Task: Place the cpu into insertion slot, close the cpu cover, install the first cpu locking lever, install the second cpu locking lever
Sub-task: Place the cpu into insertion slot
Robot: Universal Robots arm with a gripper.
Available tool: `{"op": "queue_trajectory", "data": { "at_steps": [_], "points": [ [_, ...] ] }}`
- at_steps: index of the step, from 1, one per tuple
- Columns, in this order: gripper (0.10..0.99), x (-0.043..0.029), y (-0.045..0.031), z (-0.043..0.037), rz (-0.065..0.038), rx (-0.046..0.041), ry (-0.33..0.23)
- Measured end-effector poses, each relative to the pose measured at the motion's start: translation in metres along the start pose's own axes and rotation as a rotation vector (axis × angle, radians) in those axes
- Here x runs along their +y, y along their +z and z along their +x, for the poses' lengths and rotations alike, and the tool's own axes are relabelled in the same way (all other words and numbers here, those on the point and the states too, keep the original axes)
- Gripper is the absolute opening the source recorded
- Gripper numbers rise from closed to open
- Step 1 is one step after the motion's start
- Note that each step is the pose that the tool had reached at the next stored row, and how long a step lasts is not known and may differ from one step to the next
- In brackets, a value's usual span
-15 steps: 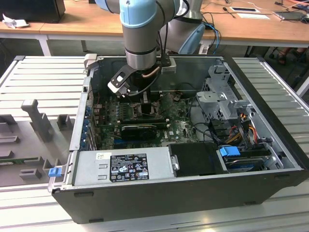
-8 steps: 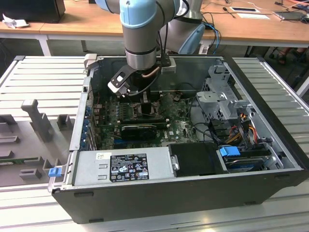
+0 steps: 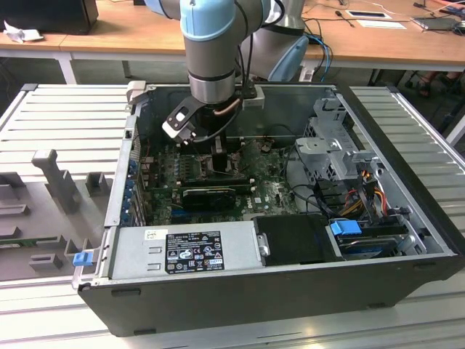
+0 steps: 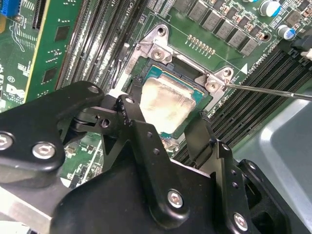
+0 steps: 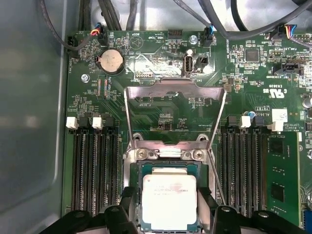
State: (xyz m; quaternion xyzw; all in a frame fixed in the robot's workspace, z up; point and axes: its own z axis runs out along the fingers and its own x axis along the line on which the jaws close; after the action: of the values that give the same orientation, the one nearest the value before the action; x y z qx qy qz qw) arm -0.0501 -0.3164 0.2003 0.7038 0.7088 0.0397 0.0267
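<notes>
The cpu [image 5: 169, 195], a small square chip with a dull silver top, lies low in the insertion slot [image 5: 168, 154], whose silver rim is bordered by green board. In both wrist views my gripper [image 5: 169, 210] straddles it, and the black fingers [image 5: 127, 210] stand open beside two opposite edges. The second wrist view shows the cpu [image 4: 163, 100] inside the slot's rim [image 4: 156, 48], between my gripper's [image 4: 168, 122] fingers. The cpu cover [image 5: 175, 87], a thin silver frame, stands swung open behind the slot. A thin locking lever [image 4: 273, 92] sticks out free beside the slot. In the exterior view my gripper [image 3: 220, 163] reaches down into the open case.
Long black memory slots [image 5: 95, 170] flank the socket on both sides. A grey power supply [image 3: 182, 251], a drive cage [image 3: 330, 149] and bundled cables [image 3: 363, 196] crowd the case [image 3: 276, 309]. A coin battery [image 5: 110, 61] sits beyond the cover.
</notes>
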Motion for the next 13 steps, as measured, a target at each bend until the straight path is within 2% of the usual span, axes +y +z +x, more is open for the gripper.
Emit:
{"op": "queue_trajectory", "data": {
  "at_steps": [5,6,7,11,12,13],
  "points": [
    [0.6,0.0008,-0.0082,0.0001,0.0,0.0,0.0],
    [0.533,0.0009,-0.0092,0.0002,0.0,-0.0002,0.0],
    [0.533,0.001,-0.0099,0.0002,0.0,-0.0001,0.0],
    [0.29,0.0012,-0.0126,0.0002,0.0,-0.0008,0.0],
    [0.29,0.0012,-0.0129,0.0002,0.0,-0.0009,0.0],
    [0.227,0.0013,-0.0132,0.0003,0.0,-0.0008,0.0]
  ]
}}
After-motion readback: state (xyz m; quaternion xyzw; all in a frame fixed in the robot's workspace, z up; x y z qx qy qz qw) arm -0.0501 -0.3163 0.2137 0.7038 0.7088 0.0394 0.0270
